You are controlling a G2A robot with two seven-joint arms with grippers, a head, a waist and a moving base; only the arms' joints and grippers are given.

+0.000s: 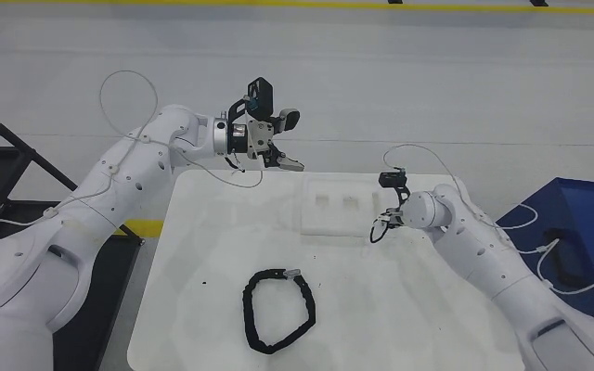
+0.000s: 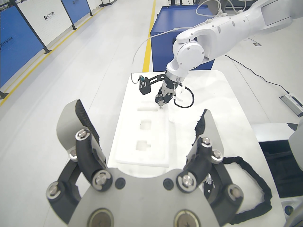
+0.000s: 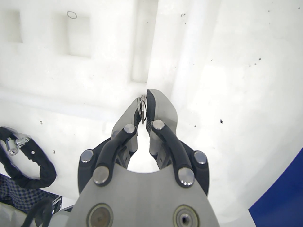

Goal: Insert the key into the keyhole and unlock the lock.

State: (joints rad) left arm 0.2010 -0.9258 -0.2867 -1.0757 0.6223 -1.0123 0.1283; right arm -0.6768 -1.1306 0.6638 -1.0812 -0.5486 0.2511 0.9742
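Note:
A black fabric-sleeved chain lock [image 1: 277,309] lies in a loop on the white table near its front, its silver lock cylinder [image 3: 13,145] at one end. My right gripper [image 3: 143,106] is shut on a small silver key with its ring [image 3: 142,111], held just above the white foam tray [image 1: 339,206] beside a long slot [image 3: 143,41]. In the left wrist view the same gripper [image 2: 161,102] hangs over the tray. My left gripper [image 1: 290,161] is open and empty, raised over the table's far left corner, well away from the lock.
The foam tray has three recesses, and a thin wire ring [image 3: 71,14] lies by the middle one. A blue cabinet [image 2: 165,36] stands beyond the table's right side. A black cable loop [image 2: 185,98] hangs at the right wrist.

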